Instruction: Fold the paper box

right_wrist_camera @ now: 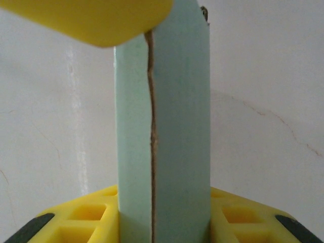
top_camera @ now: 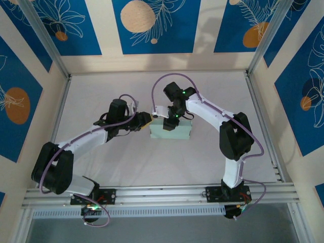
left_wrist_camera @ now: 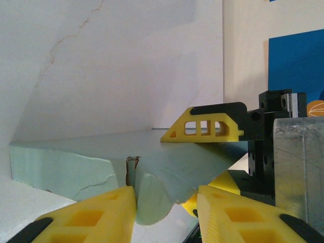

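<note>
Paper box (top_camera: 172, 132) is held up off the table (top_camera: 126, 162), pale green, between the two arms. Left gripper (top_camera: 146, 121) sits at the box's left end, right gripper (top_camera: 172, 120) over its far edge, near the middle

Left wrist view: box (left_wrist_camera: 76, 162) runs away from the camera, and a rounded, creased corner of it pokes in between the left gripper (left_wrist_camera: 166, 195) fingers. There's a small tear in the card just beside that corner. One right-gripper finger (left_wrist_camera: 202, 126) rests on the box top and a bit of yellow shows under the edge

Right wrist view: box (right_wrist_camera: 177, 126) seen edge-on and upright in frame, with a raw card seam down its face

Hard to see: fingers are cut off at the frame bottom in both wrist views. A blurred yellow finger (right_wrist_camera: 101, 20) crosses the top left of the right wrist view, owner unclear

Right gripper (right_wrist_camera: 164, 212) is partly closed and clamped on the box edge, card filling the gap. Left fingers are narrow and sit right against the corner on both sides; can't tell whether it's a firm pinch
</note>
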Robot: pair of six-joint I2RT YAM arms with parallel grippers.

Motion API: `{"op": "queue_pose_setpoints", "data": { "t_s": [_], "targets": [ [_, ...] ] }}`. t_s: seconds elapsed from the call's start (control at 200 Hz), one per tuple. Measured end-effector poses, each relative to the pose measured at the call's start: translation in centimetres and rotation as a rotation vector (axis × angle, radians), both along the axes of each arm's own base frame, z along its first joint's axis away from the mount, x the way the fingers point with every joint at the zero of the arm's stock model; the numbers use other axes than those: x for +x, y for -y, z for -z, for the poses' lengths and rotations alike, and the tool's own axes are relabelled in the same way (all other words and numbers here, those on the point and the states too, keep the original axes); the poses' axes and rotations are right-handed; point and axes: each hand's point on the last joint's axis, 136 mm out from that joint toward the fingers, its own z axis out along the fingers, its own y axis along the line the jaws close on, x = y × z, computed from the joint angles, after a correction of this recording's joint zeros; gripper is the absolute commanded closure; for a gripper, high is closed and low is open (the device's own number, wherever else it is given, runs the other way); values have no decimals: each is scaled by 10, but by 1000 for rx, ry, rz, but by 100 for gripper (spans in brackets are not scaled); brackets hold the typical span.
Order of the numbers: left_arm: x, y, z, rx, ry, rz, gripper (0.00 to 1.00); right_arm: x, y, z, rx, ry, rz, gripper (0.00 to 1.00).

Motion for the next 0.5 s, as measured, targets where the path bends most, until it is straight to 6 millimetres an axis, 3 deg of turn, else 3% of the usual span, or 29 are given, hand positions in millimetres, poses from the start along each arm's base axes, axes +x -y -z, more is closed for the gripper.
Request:
{"op": "queue_pose_setpoints", "data": {
  "t_s": [0.5],
  "targets": [
    [-2,-3,1,30,51,22,66,0,-1,1,-13,13,-5,82]
  ]
}}
